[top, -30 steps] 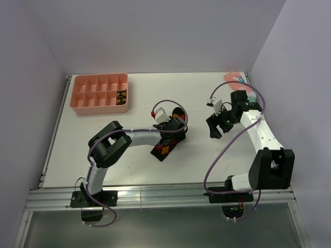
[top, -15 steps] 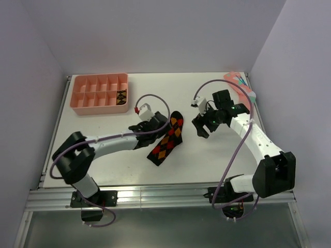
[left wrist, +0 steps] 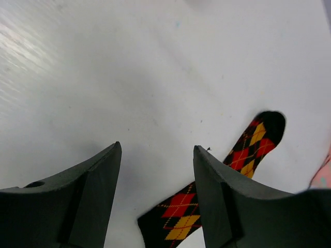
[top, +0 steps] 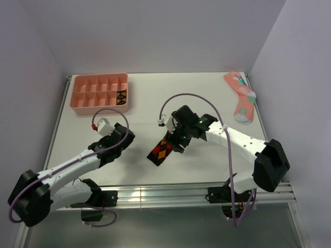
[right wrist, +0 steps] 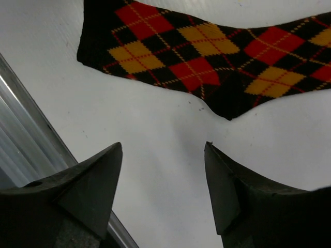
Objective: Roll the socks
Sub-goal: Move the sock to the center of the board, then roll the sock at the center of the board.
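A dark argyle sock with red and orange diamonds lies flat near the table's middle. It also shows in the left wrist view and the right wrist view. My right gripper hovers over its upper end and hides that part; it is open with only bare table between the fingers. My left gripper is open and empty, to the left of the sock and apart from it. A small dark argyle bundle sits in one compartment of the tray.
The pink divided tray stands at the back left. A pink sock with teal and white marks lies at the back right. The table's metal front rail runs close below the right gripper.
My left gripper let go, opened, and the arm drew back to the lower left, away from the sock. My right arm swung left from the back right and now hangs over the sock.
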`<state>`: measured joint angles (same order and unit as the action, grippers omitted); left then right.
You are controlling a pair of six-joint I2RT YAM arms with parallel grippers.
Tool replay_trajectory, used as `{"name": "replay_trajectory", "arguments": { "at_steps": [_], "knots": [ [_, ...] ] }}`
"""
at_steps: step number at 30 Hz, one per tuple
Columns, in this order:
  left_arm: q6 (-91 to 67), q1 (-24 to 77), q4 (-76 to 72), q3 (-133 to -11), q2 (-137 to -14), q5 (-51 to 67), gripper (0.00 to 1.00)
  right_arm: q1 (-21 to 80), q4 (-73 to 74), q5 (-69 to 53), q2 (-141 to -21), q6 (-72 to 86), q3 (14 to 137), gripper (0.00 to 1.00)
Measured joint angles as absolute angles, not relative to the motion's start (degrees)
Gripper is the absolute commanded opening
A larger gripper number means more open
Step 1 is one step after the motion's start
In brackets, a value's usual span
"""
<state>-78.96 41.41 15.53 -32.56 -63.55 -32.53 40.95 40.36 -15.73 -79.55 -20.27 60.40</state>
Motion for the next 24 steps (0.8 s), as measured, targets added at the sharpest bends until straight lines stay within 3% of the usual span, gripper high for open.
{"name": "replay_trajectory", "arguments": {
  "at_steps": [9,24],
  "knots": [
    [-73.19,29.93,18.94,-32.32,-50.63,-33.21,0.66,54.00,30.94,-6.50,-91.07,-8.56,61.41,0.61],
    [-60.49,14.52,13.56,-34.22,-53.25,-20.71,0.66,62.98,24.58,2.66,-103.44,1.06,67.94,0.50]
  ]
}}
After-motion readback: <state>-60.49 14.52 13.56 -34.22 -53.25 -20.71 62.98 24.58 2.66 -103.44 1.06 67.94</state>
